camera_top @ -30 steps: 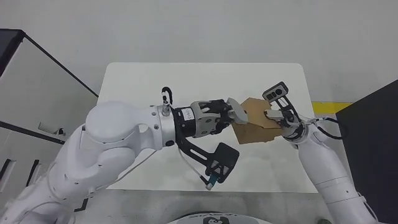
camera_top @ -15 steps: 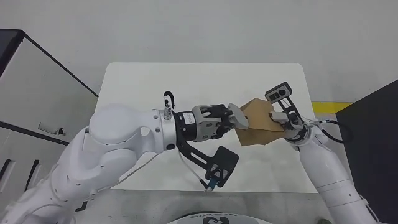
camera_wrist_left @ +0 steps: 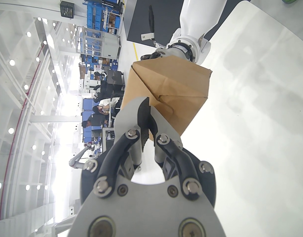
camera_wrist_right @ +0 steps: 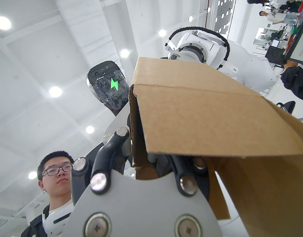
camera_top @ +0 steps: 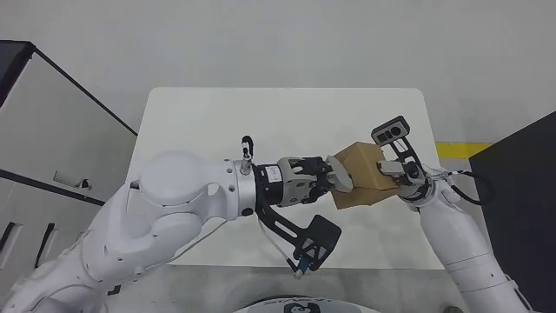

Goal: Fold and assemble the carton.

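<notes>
Left pincer (camera_wrist_left: 147, 108) closed, tips against carton's folded face; right pincer (camera_wrist_right: 141, 155) clamped on its right wall. Carton at right side of table (camera_top: 261, 113), between arms. Since a second ago, carton turned from skewed to squarer. Body looks erected; flaps likely still pending.

carton (camera_top: 360, 174) | brown cardboard | partly folded, tilted | over table (camera_top: 261, 122) right side

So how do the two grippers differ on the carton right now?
Left gripper: fingers together, tips on the carton's folded face. Right gripper: fingers clamp a wall at its open edge. Left sits over the table's middle, right nearer its edge. Both touch the carton.
</notes>
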Robot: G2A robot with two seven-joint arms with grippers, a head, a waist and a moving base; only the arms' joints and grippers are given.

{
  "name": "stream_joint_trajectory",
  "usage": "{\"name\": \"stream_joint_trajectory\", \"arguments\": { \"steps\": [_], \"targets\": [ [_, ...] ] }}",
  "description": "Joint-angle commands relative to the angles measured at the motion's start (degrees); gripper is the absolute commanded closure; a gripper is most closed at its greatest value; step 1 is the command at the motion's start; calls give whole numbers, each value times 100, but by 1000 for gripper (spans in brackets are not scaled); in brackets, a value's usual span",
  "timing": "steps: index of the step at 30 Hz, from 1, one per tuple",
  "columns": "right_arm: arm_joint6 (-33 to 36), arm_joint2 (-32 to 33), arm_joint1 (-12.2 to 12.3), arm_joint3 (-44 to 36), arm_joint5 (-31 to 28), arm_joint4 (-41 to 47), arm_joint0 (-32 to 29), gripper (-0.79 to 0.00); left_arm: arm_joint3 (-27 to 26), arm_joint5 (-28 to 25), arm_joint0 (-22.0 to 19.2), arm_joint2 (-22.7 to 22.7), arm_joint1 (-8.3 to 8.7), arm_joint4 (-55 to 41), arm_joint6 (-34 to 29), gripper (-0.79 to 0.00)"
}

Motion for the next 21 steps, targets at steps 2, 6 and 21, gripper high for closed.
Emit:
{"name": "stream_joint_trajectory", "arguments": {
  "steps": [2,6,21],
  "targets": [
    [0,-6,23,0,-25,-28,2,0,33,-9,-38,70,-13,10,0,0],
    [0,-26,47,-3,-72,-27,7,0,63,10,-84,150,-35,6,-30,0],
    [0,-99,113,39,-215,62,21,0,160,-57,-228,300,-84,-24,-10,0]
  ]
}}
